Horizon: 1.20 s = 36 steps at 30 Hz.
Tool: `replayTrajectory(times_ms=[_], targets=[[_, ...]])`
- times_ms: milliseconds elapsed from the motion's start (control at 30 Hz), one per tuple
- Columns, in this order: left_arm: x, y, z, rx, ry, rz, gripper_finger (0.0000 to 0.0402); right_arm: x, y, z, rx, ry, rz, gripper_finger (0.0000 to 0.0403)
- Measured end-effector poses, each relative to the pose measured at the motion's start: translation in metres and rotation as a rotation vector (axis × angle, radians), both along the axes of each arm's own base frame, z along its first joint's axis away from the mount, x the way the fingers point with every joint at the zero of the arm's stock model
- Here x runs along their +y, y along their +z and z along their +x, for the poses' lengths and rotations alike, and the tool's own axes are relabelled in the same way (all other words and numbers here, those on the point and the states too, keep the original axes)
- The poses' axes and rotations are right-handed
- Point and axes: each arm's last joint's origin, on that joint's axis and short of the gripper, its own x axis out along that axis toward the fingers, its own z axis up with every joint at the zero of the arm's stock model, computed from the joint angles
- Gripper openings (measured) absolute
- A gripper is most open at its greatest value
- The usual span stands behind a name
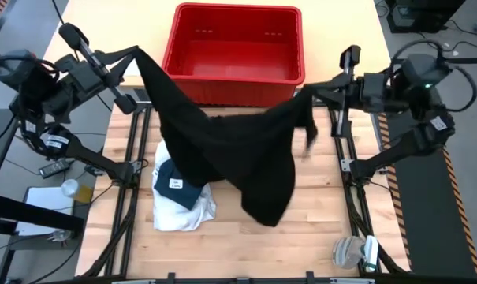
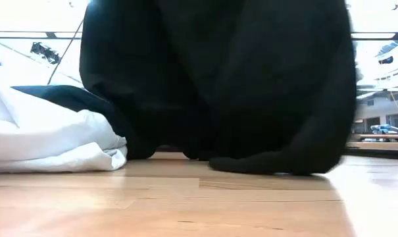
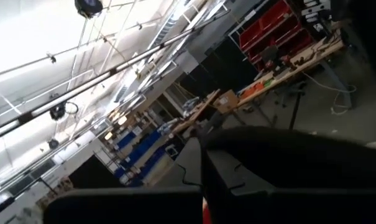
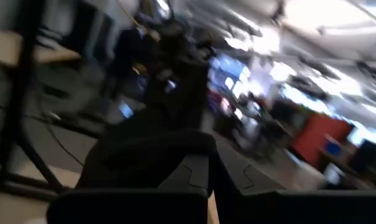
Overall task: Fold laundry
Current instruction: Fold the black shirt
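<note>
Black garment hangs stretched btwn left pincer and right pincer, both clamped on its edges, low end brushing counter by white shirt; keep tension even, lower flat.

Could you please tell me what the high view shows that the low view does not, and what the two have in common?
Only the high view shows the red plastic crate at the table's far edge, the left tool and right tool, each shut on a corner of the large black cloth garment, and a dark blue piece lying on the white shirt.

Only the low view shows the garment's hem resting on the wooden table and the bright room beyond.

Both show the black garment hanging beside the white shirt.
</note>
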Motion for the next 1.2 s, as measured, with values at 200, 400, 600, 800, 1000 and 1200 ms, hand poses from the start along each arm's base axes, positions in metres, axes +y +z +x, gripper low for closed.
replayTrajectory(times_ms=[200, 400, 600, 800, 1000, 1200], targets=[[0.004, 0.007, 0.001, -0.042, -0.008, 0.079, 0.0000, -0.014, 0.036, -0.045, -0.103, -0.386, -0.022, 0.0010], [0.007, 0.023, 0.002, -0.154, 0.009, 0.226, 0.0006, -0.015, 0.058, -0.081, -0.273, -0.433, -0.024, 0.0011], [0.010, 0.036, 0.005, -0.279, 0.024, 0.345, 0.0008, -0.012, 0.075, -0.100, -0.491, -0.320, -0.055, 0.0012], [0.012, 0.043, 0.003, -0.398, -0.008, 0.366, 0.0008, -0.012, 0.087, -0.112, -0.651, -0.340, -0.084, 0.0012], [0.017, 0.036, 0.010, -0.369, -0.053, 0.241, 0.0008, -0.019, 0.082, -0.116, -0.570, -0.577, 0.030, 0.0013], [0.024, 0.022, 0.024, -0.242, -0.062, 0.133, 0.0009, -0.022, 0.067, -0.108, -0.370, -0.713, 0.080, 0.0013]])
